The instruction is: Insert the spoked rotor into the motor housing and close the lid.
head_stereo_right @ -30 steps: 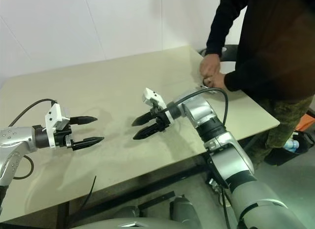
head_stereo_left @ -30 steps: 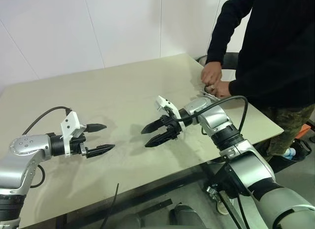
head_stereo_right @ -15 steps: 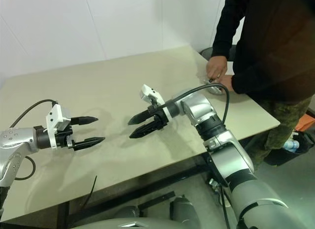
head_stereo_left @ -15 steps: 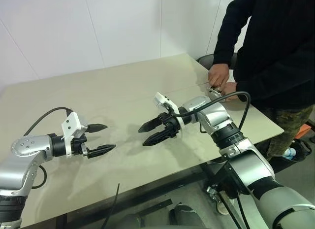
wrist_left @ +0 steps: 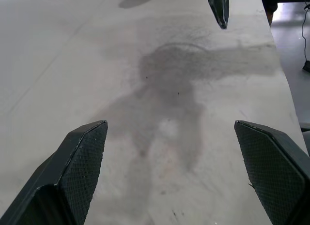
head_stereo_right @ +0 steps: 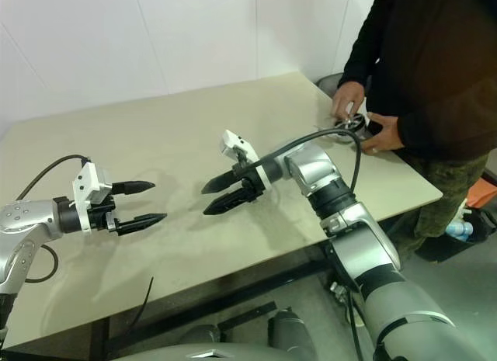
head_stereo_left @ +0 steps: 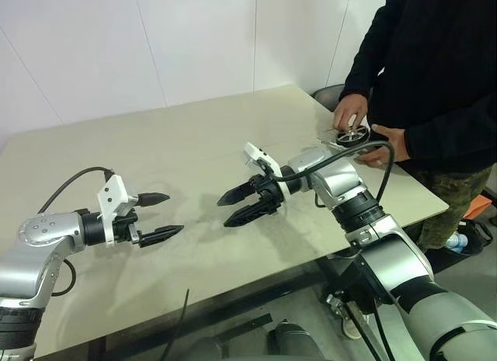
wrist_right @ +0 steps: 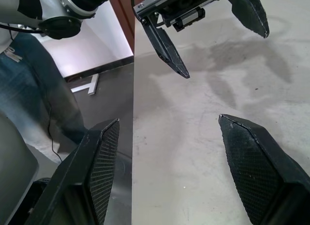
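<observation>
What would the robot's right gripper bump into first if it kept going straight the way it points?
Probably the left gripper. The open right gripper points across the bare table toward it, and nothing lies between them, though depth is hard to judge.

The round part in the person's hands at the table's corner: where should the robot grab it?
Probably by its outer rim, from above: the round part looks like a flat disc, level near the table, so a pinch across its edge suits it. The open right gripper is the nearer one. The person's hands cover much of it for now.
</observation>
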Robot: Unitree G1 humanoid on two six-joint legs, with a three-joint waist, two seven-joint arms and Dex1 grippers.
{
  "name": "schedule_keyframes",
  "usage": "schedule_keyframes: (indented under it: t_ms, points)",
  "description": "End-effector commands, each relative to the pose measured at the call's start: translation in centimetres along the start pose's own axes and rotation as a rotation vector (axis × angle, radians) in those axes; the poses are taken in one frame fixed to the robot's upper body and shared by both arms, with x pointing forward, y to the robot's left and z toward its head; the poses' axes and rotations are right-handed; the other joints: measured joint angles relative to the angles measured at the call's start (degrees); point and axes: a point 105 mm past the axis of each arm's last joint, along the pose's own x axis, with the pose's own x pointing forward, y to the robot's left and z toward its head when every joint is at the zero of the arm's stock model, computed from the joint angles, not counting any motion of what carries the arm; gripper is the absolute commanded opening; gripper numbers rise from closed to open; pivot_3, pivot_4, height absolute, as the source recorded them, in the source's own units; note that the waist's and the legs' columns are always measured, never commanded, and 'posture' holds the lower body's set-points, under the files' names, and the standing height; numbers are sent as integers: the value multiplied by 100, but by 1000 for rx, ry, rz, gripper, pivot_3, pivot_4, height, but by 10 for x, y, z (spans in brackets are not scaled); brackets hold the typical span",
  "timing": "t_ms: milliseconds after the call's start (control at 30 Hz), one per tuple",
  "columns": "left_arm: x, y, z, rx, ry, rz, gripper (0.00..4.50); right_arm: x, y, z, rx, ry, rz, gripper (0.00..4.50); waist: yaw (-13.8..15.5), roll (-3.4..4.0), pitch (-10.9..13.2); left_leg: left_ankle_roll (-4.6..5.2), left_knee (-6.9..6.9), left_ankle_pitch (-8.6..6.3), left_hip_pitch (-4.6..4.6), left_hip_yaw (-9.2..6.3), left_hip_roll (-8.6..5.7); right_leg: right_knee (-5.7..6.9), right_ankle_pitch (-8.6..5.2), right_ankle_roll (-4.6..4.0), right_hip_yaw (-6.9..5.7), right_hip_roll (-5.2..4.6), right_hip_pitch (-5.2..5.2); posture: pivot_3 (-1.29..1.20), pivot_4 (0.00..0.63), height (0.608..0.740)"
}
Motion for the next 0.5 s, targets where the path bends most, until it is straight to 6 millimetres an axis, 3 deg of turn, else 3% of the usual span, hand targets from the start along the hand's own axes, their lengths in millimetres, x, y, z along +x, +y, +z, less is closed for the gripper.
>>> schedule_keyframes:
  t_ms: [33,500]
  points:
    - [1,3,8,37,-24,10,4457,-8,2,16,-55,-27,-14,3436,0,0,0,0,0,0,0,0,0,0,0,0,0,0,0,0,0,740]
    - [2,-1,7,25,-23,-4,4457,-7,-1,15,-50,-35,-34,3436,0,0,0,0,0,0,0,0,0,0,0,0,0,0,0,0,0,740]
